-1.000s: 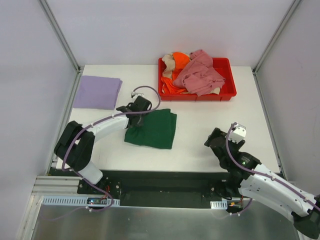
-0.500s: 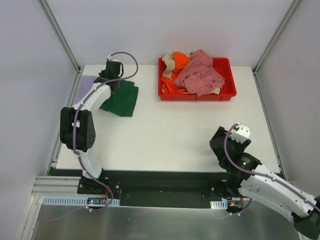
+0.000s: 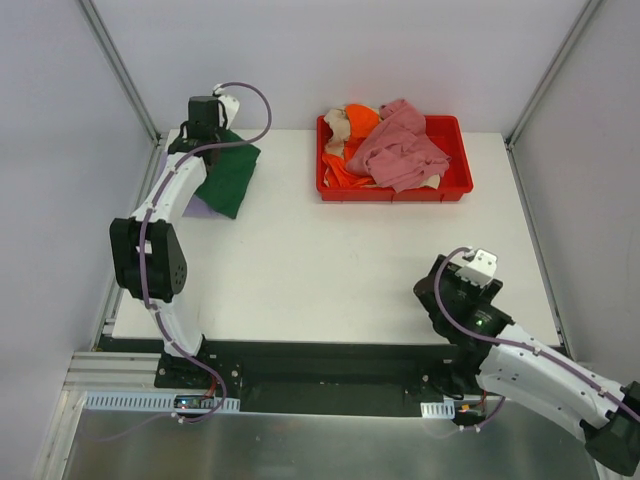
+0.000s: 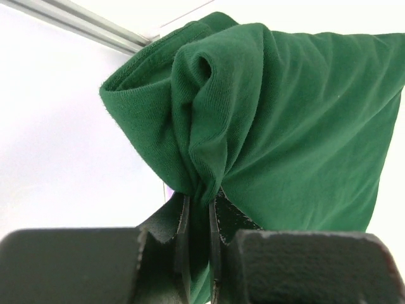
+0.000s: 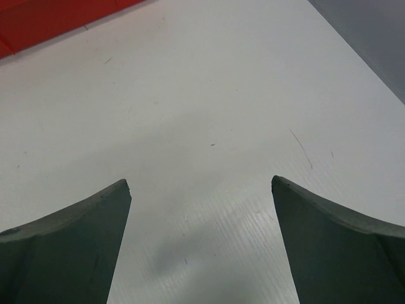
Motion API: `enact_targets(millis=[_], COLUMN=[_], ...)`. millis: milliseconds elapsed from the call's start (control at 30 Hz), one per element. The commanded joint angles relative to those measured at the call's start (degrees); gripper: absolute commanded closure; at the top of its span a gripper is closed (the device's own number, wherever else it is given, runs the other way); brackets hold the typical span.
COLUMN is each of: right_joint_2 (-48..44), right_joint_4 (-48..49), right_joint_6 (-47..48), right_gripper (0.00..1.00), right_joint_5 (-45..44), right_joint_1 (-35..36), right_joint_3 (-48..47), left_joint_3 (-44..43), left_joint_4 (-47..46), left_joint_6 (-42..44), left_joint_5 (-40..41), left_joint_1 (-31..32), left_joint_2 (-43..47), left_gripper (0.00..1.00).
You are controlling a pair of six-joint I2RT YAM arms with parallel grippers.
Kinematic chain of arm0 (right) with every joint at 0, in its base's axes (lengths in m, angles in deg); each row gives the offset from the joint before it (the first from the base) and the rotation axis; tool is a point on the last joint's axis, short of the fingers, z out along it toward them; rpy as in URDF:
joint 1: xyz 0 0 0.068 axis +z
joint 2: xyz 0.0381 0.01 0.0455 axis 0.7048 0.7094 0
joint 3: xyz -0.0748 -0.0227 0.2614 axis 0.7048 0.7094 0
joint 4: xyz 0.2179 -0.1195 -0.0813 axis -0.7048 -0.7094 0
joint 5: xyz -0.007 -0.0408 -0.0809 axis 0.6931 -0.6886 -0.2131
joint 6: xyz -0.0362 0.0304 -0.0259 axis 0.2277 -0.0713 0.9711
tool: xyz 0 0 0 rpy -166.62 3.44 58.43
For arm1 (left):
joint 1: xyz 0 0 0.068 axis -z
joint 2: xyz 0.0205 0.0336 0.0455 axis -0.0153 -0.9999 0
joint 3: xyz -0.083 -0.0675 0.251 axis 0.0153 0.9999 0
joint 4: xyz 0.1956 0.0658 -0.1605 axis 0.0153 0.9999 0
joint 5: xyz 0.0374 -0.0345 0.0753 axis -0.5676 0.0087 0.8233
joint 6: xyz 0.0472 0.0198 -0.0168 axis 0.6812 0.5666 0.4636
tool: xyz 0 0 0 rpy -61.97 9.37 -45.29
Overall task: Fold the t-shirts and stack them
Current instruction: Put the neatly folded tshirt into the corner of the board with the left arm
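Note:
My left gripper (image 3: 221, 140) (image 4: 199, 202) is shut on a bunched fold of the dark green t-shirt (image 3: 232, 175) (image 4: 285, 120). The shirt hangs from it at the table's far left corner, draped over the folded lavender t-shirt (image 3: 199, 209), of which only a sliver shows. Pink (image 3: 400, 150), orange (image 3: 358, 120) and beige (image 3: 338, 126) t-shirts lie crumpled in the red tray (image 3: 455, 186). My right gripper (image 3: 430, 290) (image 5: 199, 183) hovers open just above the bare table near the front right, with nothing between its fingers.
The red tray stands at the back, right of centre, and its edge shows in the right wrist view (image 5: 38, 25). Metal frame posts (image 3: 120, 70) rise at the table's back corners. The white table (image 3: 330, 260) stretches between the two arms.
My left arm has swung from the table's middle to the far left corner, carrying the green t-shirt onto the lavender one. The right arm has barely moved.

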Motion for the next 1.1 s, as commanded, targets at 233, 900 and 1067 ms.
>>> enact_targets(millis=[233,900,1067], right_joint_2=[4.81,3.93,4.99], right_joint_4=[-0.47,-0.64,-0.64], right_joint_6=[0.00,0.70,1.84], right_gripper=[0.04,0.04,0.04], right_joint_5=[-1.59,-1.59,-1.94], right_joint_1=[-0.85,-1.38,-1.55], right_joint_3=[-2.86,-3.12,-4.35], left_joint_3=[-3.49,-14.64,-17.56], left_joint_4=[-2.51,-2.60,-2.42], left_joint_6=[3.90,3.64,0.22], left_joint_5=[-4.23,-4.42,-1.68], left_joint_1=[-5.25,-13.16,-13.25], left_joint_2=[4.14,-17.38,-20.12], left_gripper=[1.00,1.00,0.01])
